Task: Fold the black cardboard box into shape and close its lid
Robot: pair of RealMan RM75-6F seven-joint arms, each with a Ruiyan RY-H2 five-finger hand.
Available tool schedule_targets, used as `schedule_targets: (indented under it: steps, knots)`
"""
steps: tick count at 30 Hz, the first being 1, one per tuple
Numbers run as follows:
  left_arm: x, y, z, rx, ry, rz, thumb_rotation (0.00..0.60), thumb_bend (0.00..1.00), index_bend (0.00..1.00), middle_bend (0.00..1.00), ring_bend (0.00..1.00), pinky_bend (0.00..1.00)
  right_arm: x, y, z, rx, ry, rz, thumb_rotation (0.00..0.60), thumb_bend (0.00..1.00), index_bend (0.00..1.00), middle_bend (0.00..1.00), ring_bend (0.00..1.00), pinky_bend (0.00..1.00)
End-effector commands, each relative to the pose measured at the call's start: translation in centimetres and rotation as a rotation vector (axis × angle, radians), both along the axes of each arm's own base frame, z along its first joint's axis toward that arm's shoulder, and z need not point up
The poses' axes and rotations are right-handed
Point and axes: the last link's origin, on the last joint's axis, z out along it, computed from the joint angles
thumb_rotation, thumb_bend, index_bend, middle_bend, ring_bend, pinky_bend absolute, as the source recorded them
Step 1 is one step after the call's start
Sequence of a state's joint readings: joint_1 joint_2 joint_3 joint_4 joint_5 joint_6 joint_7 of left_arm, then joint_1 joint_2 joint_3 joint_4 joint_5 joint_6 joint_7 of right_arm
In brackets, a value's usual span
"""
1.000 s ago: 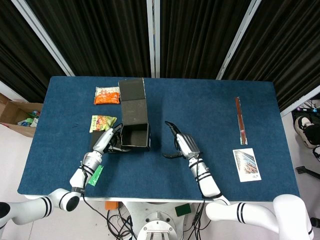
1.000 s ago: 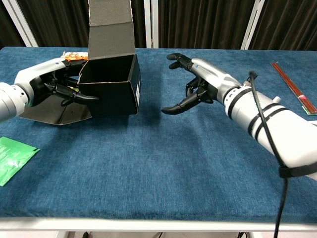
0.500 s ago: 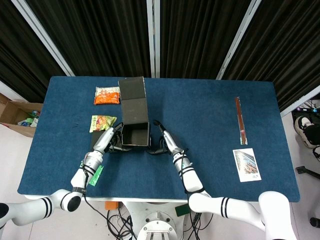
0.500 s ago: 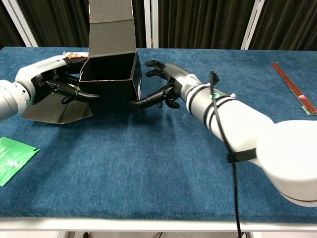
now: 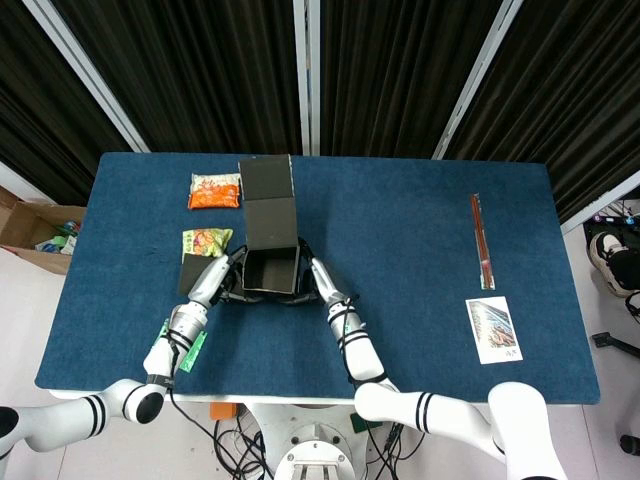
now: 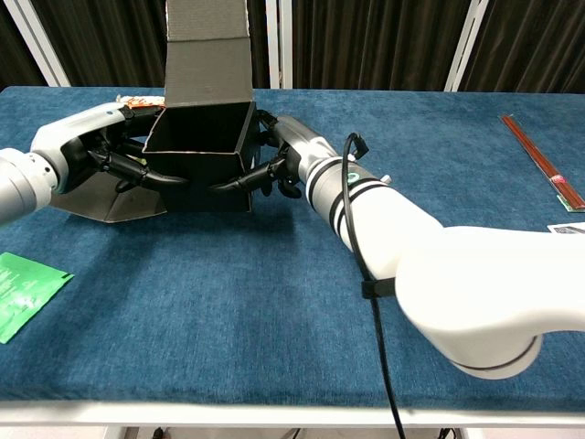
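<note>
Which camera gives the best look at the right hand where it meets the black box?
The chest view: the right hand shows from the side, its fingers against the black box. The head view shows the same hand from above, small and partly hidden by the box.

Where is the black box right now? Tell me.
The black cardboard box sits left of centre on the blue table, between the left hand and right hand, lid upright.

Left robot hand (image 6: 96, 151): silver-white shell over back, black fingers. Right robot hand (image 6: 279, 155): same silver-white back, black fingers. Glossy white rounded forearms, black ring bands at wrists. Thin black cable along right forearm (image 6: 384, 206), held under bands.
</note>
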State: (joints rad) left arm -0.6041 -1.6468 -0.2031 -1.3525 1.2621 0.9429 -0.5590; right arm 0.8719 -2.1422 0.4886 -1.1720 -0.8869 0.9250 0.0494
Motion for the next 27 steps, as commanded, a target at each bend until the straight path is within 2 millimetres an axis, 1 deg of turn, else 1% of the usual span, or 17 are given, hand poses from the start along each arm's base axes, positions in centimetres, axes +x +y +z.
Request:
schedule_targets:
  steps: [1,2,4,7,9,12,14,18,22,27]
  knots:
    - [-0.1,0.0,0.1,0.002,0.001,0.001,0.596,0.09,0.38,0.36,0.61,0.84,0.4,-0.1,-0.3,-0.019,-0.003,0.0,0.6,0.17,0.23,0.35,0.75,1.0]
    - [-0.1,0.0,0.2,0.003,0.0,0.001,0.596,0.09,0.36,0.36,0.61,0.84,0.4,-0.1,-0.4,-0.026,-0.002,0.001,0.6,0.18,0.27,0.38,0.75,1.0]
    - [-0.2,-0.1,0.3,0.003,-0.004,0.005,0.598,0.09,0.31,0.34,0.61,0.84,0.3,-0.1,-0.4,-0.028,-0.004,-0.001,0.6,0.2,0.31,0.4,0.76,1.0]
    - [-0.4,-0.3,0.6,0.02,-0.003,-0.002,0.593,0.09,0.21,0.29,0.61,0.84,0.2,-0.2,-0.3,-0.035,-0.011,-0.005,0.6,0.22,0.34,0.42,0.76,1.0]
    - [-0.6,-0.5,0.8,0.033,0.009,-0.015,0.569,0.09,0.15,0.25,0.6,0.84,0.1,-0.2,-0.1,-0.037,-0.022,-0.008,0.6,0.22,0.34,0.43,0.76,1.0]
    - [-0.9,-0.8,1.2,0.057,0.034,-0.036,0.502,0.07,0.06,0.15,0.59,0.85,0.0,-0.1,0.3,-0.041,-0.039,-0.013,0.6,0.22,0.34,0.43,0.76,1.0]
    - [-1.1,-0.9,1.5,0.081,0.051,-0.048,0.473,0.07,0.02,0.1,0.59,0.84,-0.2,-0.1,0.6,-0.046,-0.05,-0.018,0.6,0.22,0.34,0.43,0.76,1.0]
    - [-1.4,-1.2,2.3,0.107,0.075,-0.063,0.455,0.07,0.0,0.04,0.57,0.84,-0.6,-0.2,1.3,-0.049,-0.076,-0.035,0.6,0.22,0.34,0.43,0.76,1.0]
    - [-1.8,-1.3,3.3,0.149,0.084,-0.064,0.43,0.07,0.0,0.02,0.57,0.84,-1.2,-0.4,2.1,-0.058,-0.099,-0.052,0.6,0.22,0.34,0.43,0.76,1.0]
    - [-2.8,-1.6,5.0,0.222,0.097,-0.051,0.433,0.06,0.0,0.02,0.57,0.84,-2.0,-0.9,3.4,-0.065,-0.167,-0.099,0.6,0.22,0.34,0.44,0.76,1.0]
